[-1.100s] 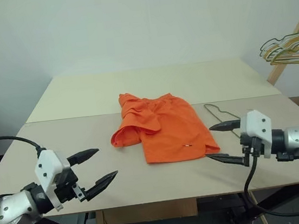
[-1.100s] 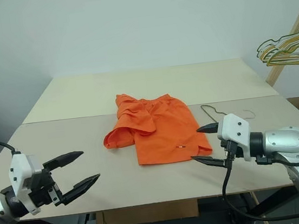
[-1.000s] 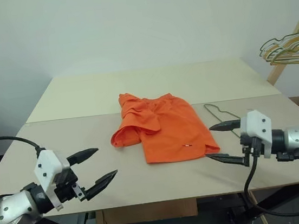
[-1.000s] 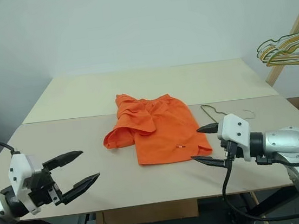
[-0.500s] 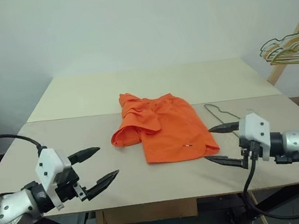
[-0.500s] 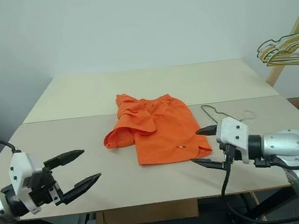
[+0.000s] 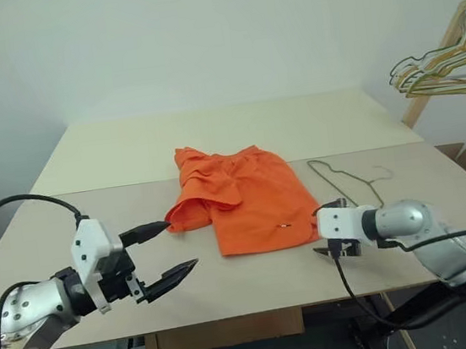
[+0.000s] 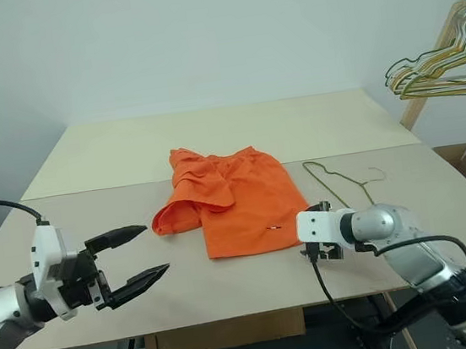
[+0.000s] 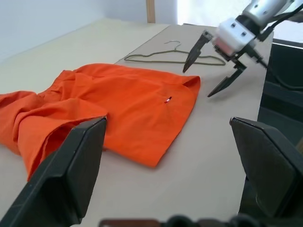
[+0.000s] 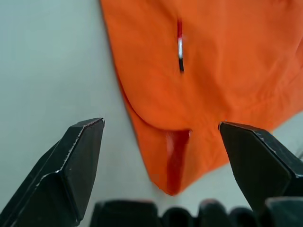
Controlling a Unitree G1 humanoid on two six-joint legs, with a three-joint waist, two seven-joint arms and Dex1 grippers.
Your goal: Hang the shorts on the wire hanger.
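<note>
We count one bright orange fabric shorts [image 7: 240,199] flat on the beige table [image 7: 212,139], one thin olive-grey wire hanger [image 7: 348,176] beside them, two grippers, left [image 7: 168,252] and right [image 9: 215,64], both spread apart and empty.

Left gripper [image 7: 170,250]: jaws wide apart, both black fingers pointing forward and toward the robot's right, roughly level, held above the near left of the table. Left arm bent, cable looping over the wrist.

Right gripper [image 9: 214,67]: jaws spread wide, tipped steeply downward and toward the robot's left. Right forearm extended low.
</note>
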